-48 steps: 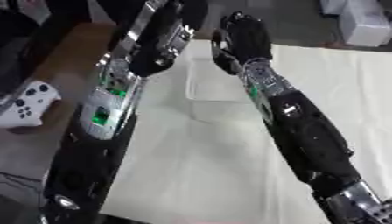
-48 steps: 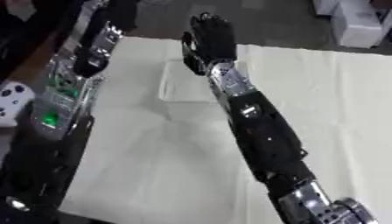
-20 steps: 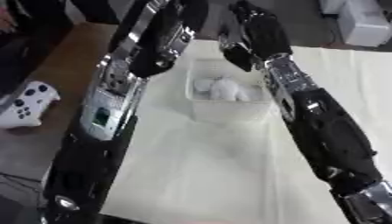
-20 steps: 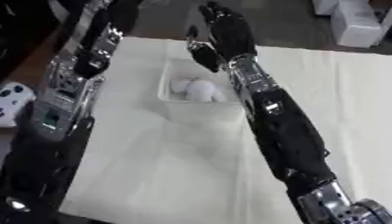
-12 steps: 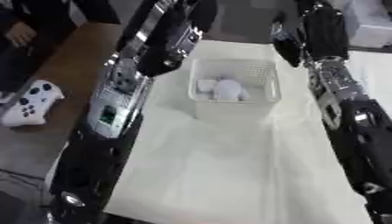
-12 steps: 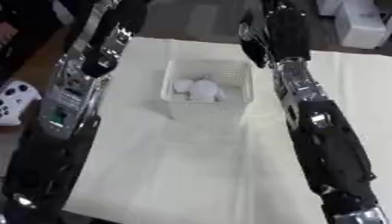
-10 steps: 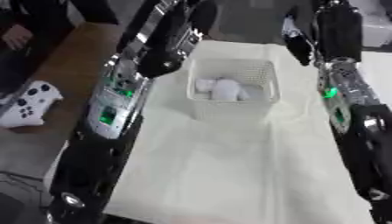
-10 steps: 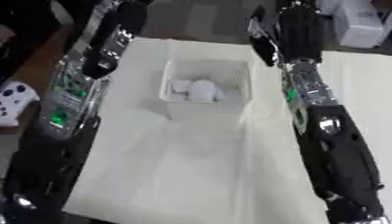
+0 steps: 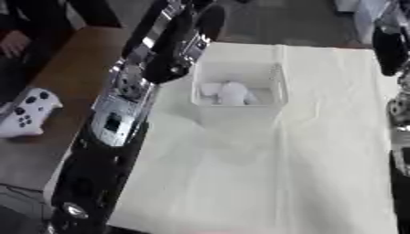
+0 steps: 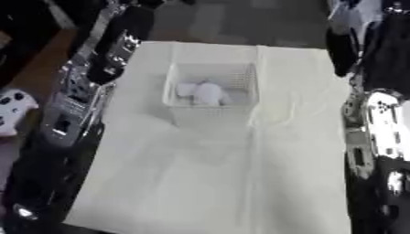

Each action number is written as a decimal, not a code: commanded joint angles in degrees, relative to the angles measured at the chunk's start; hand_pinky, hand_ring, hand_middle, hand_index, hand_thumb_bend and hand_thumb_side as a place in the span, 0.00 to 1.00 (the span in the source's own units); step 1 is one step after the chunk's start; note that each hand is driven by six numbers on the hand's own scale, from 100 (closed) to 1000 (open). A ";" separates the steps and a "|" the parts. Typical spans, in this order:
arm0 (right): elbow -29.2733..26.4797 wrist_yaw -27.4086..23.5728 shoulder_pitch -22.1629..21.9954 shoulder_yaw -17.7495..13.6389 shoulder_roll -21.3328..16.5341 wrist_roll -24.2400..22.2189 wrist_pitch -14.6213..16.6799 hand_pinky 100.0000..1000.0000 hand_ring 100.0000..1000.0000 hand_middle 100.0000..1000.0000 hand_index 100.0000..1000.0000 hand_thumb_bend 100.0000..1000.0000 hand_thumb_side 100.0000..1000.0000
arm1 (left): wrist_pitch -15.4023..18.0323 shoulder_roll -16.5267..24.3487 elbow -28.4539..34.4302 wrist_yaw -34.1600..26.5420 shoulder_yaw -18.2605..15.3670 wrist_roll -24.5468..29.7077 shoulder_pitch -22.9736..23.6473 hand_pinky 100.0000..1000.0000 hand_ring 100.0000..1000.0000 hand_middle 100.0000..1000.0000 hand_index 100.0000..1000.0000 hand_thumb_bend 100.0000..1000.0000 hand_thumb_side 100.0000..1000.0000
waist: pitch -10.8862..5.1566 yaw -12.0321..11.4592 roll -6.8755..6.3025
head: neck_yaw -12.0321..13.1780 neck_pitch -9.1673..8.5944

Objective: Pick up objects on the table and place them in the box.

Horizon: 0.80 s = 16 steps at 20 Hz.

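White mesh box (image 9: 239, 87) standing on a cream cloth (image 9: 264, 173), with pale rounded objects (image 9: 228, 93) piled inside it, nearer its left wall. Left of the box, black-and-silver left arm stretched past its left side, left hand (image 9: 210, 18) raised beyond the box's far-left corner; fingers blurred, cannot tell whether apart or curled. Right of the box and well apart from it, dark right hand (image 10: 342, 48) at the cloth's right edge, holding nothing visible; finger state likewise impossible to tell. Far left of the box, white game controller (image 9: 25, 113) on a brown table (image 9: 56, 77).
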<state>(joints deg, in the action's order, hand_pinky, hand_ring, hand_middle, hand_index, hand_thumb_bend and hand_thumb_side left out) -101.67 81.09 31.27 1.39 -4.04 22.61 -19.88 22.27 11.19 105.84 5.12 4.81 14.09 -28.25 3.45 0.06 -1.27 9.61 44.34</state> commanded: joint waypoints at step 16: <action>-6.88 -2.04 -0.32 0.58 1.06 7.62 0.59 0.07 0.31 0.41 0.61 0.00 0.73 | 0.75 2.25 0.80 -0.11 -1.39 -2.19 -0.26 0.75 0.68 0.83 0.92 0.00 0.77 | -0.35 1.26 -0.04 | -0.53 -0.22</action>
<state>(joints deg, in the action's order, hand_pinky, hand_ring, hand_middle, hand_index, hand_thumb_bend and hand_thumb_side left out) -107.00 78.46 30.52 2.09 -3.43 29.91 -19.75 23.01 12.19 105.84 4.99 4.11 12.28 -28.16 3.62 1.33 -1.32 8.63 44.34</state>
